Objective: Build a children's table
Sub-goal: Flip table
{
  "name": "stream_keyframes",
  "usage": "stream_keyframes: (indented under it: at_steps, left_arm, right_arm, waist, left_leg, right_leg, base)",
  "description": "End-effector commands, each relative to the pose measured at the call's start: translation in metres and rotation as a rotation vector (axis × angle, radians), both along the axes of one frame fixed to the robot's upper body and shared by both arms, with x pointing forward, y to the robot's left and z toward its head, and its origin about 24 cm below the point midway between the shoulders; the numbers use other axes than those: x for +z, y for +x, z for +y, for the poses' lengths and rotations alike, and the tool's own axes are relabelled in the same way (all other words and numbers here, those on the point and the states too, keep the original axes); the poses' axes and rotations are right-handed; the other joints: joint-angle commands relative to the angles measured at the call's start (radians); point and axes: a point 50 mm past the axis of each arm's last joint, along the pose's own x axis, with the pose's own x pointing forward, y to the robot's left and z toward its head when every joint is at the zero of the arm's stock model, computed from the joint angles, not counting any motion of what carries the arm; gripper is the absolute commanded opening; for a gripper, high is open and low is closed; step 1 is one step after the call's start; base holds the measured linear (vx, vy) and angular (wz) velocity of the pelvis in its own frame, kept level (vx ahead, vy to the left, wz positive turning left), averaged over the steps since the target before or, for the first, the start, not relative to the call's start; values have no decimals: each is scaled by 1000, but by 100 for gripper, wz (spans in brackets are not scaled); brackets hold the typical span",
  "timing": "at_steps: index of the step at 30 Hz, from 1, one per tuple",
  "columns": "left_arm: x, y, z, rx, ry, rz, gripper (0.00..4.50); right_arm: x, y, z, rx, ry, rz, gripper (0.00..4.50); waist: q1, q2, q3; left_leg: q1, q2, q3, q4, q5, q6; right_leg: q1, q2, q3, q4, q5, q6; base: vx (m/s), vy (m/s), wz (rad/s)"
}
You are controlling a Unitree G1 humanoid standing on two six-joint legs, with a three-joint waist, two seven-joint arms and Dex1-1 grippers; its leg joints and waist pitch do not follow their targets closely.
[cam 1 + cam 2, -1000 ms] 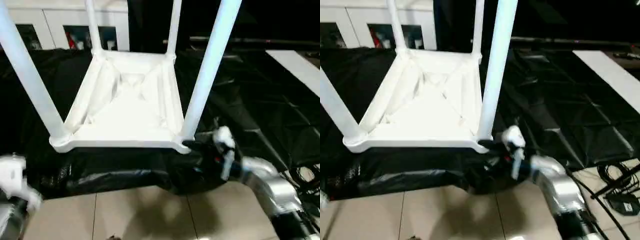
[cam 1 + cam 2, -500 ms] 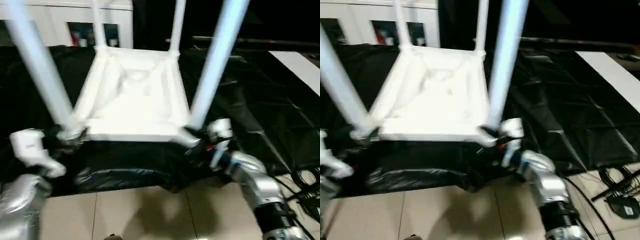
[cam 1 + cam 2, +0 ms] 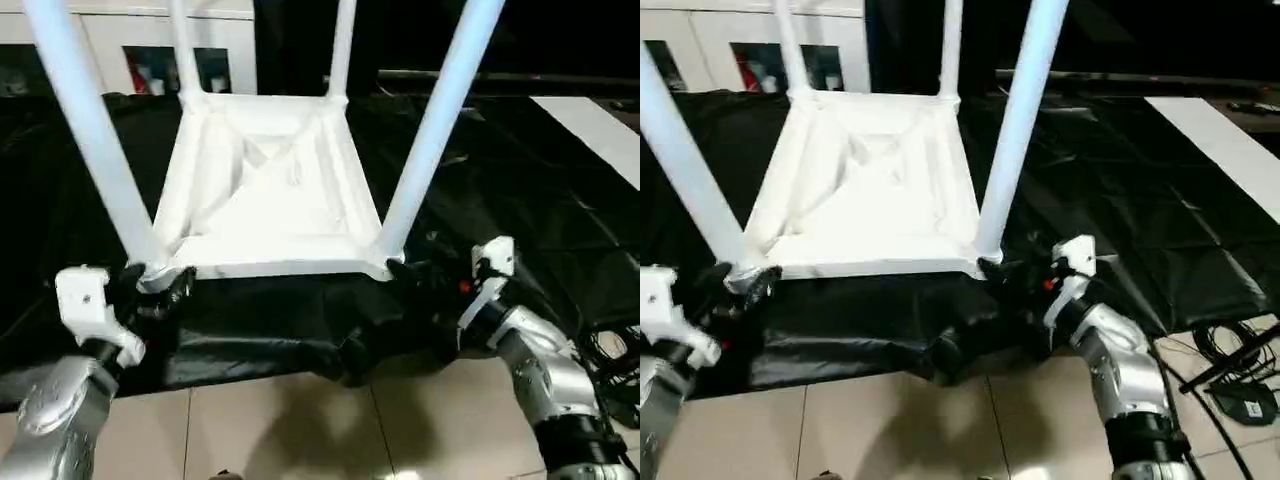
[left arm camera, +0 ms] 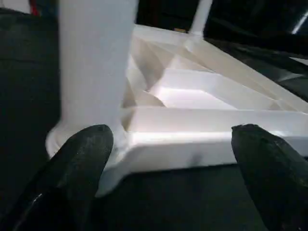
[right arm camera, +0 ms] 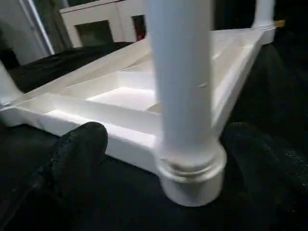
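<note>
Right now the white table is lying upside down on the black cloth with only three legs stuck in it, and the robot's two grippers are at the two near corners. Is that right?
Not quite: the table has four legs, not three. The left eye view shows one rising from each corner socket. The rest holds: it lies upside down on the black cloth, with the left gripper and right gripper at the two near corners.

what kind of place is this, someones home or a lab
Most likely an indoor lab or test room, not a home. The upturned children's table lies on a black sheet spread over a raised work table above a tiled floor, loose cables trail at the sheet's edge, and white cabinets line the back wall.
</note>
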Motion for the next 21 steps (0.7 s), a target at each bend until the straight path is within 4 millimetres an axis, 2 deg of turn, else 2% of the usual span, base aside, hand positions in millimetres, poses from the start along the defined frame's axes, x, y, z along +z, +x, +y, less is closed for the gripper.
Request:
stream_keyframes:
  at_steps: [1, 2, 3, 4, 5, 6, 7, 10, 11, 12, 15, 16, 18, 19, 20, 21]
  left_arm:
    - [2, -13, 1, -50, -13, 13, 447]
    - [2, -13, 1, -53, -13, 15, 447]
    - [2, -24, 5, -87, -13, 36, 447]
    - [2, -28, 7, -100, -10, 48, 447]
    - [3, -29, 9, -102, -8, 52, 447]
    - [3, -32, 11, -106, -5, 58, 447]
    - [6, -37, 20, -85, 22, 75, 447]
    - [8, -36, 29, -24, 59, 65, 447]
    - [11, -32, 34, 22, 81, 44, 447]
    - [15, -25, 38, 69, 95, 16, 447]
    - [20, -12, 34, 72, 93, -28, 447]
    - [21, -8, 29, 51, 94, -46, 447]
    - [22, -1, 23, 37, 80, -58, 447]
    - [22, 8, 16, 24, 69, -66, 447]
    - [21, 11, 14, 23, 68, -66, 447]
    - [21, 12, 13, 22, 68, -65, 447]
  right_arm:
    - [2, -4, -1, 74, 1, 17, 450]
    - [2, -5, 0, 81, 1, 19, 450]
    - [0, -12, 5, 184, -12, 45, 450]
    - [-1, -16, 8, 234, -16, 55, 450]
    - [-1, -17, 10, 253, -16, 60, 450]
    - [-1, -19, 12, 286, -16, 67, 450]
    - [0, -23, 21, 380, -26, 73, 450]
    - [2, -20, 27, 400, -40, 56, 450]
    - [4, -15, 33, 392, -33, 42, 450]
    - [7, -8, 42, 386, -19, 26, 450]
    - [9, 4, 54, 337, -30, -9, 450]
    - [9, 11, 56, 285, -43, -17, 450]
    - [8, 20, 56, 192, -65, -14, 450]
    - [8, 31, 54, 81, -74, -2, 450]
    - [8, 33, 53, 59, -65, 3, 450]
    - [8, 34, 52, 51, -62, 5, 450]
  waist:
    - [0, 11, -41]
    - [-3, 8, -38]
    - [-4, 0, -34]
    - [-4, 4, -33]
    - [-6, 5, -29]
    - [-6, 5, -29]
    - [-5, 4, -26]
    - [-8, 3, -16]
    - [-7, 0, -13]
    - [-9, 1, -12]
    - [-6, 3, -12]
    - [-7, 1, -13]
    - [-5, 4, -17]
    - [-7, -1, -20]
    - [-5, 0, -25]
    - [-5, 1, -24]
  left_leg:
    - [0, 30, -5, -85, -211, 34]
    - [-2, 31, -5, -85, -209, 43]
    - [-2, 30, -3, -85, -213, 48]
    - [-4, 32, -4, -87, -215, 55]
    - [-2, 32, -3, -89, -223, 57]
    - [-2, 32, -3, -89, -223, 57]
    - [0, 33, -4, -89, -234, 55]
    - [2, 36, -4, -94, -253, 47]
    - [3, 36, -4, -95, -260, 42]
    - [5, 33, -4, -95, -271, 35]
    - [6, 36, -7, -96, -250, 18]
    - [6, 35, -6, -95, -226, 14]
    - [9, 35, -4, -92, -181, 7]
    - [7, 31, -1, -88, -147, 7]
    - [12, 29, 2, -84, -116, 10]
    - [11, 29, 4, -83, -105, 13]
  right_leg:
    - [36, -52, 28, -70, -177, -195]
    - [36, -50, 28, -71, -178, -192]
    - [33, -48, 28, -75, -190, -186]
    - [34, -49, 30, -74, -194, -178]
    - [29, -46, 29, -78, -206, -175]
    - [29, -46, 29, -78, -206, -175]
    - [26, -46, 29, -76, -212, -177]
    - [19, -46, 30, -80, -231, -177]
    - [17, -48, 31, -81, -248, -174]
    - [14, -49, 31, -82, -269, -171]
    - [15, -54, 31, -79, -259, -167]
    - [14, -53, 31, -75, -230, -172]
    - [16, -54, 31, -69, -172, -185]
    - [19, -50, 29, -62, -120, -200]
    - [19, -49, 28, -56, -77, -211]
    - [20, -49, 29, -55, -57, -214]
  base:
    - [0, 0, 0]
    - [0, 0, 0]
    - [0, 0, 0]
    - [0, 0, 0]
    - [0, 0, 0]
    - [0, 0, 0]
    - [0, 0, 0]
    - [0, 0, 0]
    - [0, 0, 0]
    - [0, 0, 0]
    - [0, 0, 0]
    - [0, 0, 0]
    - [0, 0, 0]
    - [0, 0, 0]
    - [0, 0, 0]
    - [0, 0, 0]
